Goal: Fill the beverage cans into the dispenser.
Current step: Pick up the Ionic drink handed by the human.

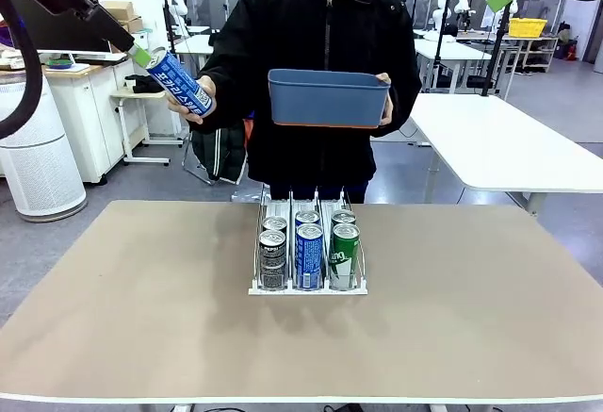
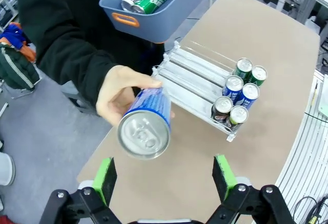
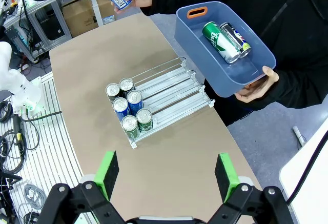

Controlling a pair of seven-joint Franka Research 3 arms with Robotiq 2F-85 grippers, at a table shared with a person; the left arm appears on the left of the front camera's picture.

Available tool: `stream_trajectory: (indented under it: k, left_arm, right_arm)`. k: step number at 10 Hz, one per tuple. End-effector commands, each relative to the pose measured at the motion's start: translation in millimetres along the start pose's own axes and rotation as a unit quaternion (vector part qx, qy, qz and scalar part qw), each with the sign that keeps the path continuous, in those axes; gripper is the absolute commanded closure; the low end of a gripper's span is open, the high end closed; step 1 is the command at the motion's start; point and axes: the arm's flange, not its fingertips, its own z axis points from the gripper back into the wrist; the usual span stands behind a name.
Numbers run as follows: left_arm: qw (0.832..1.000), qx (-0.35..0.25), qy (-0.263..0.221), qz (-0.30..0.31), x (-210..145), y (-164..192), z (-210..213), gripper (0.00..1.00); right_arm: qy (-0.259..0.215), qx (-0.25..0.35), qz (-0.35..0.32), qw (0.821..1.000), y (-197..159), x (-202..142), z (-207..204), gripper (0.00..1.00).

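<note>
Standing two deep at the near end of the dispenser [image 1: 292, 201] on the tan table [image 1: 141, 318]: six beverage cans, black-grey pair [image 1: 272, 259] in the left lane, blue pair [image 1: 309, 255] in the middle, green pair [image 1: 345, 254] on the right. Rear of lanes bare. Past the far edge, a person's hand [image 2: 120, 98] holds a blue can [image 2: 146, 126] tilted, silver top toward the left gripper [image 2: 164, 170]. Its jaws are spread wide and not clasping the can. The other hand [image 3: 256, 86] carries a blue tub [image 1: 330, 101] with a green can [image 3: 218, 40] and a black can [image 3: 236, 38] lying inside. Right gripper [image 3: 165, 167] released, raised high, nothing between pads.
</note>
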Motion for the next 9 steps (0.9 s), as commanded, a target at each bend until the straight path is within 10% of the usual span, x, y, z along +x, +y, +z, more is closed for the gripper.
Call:
stream_trajectory:
  k: [1,9]
  left_arm:
    - [0.999,-0.040,-0.019,-0.019,5.8,10.3,-3.1,0.00]
    - [0.999,-0.014,-0.006,-0.051,9.4,14.1,-16.7,0.00]
  right_arm:
    - [-0.003,0.004,-0.001,1.000,0.0,0.6,-1.0,0.00]
    - [-0.003,0.004,-0.001,1.000,0.0,0.6,-1.0,0.00]
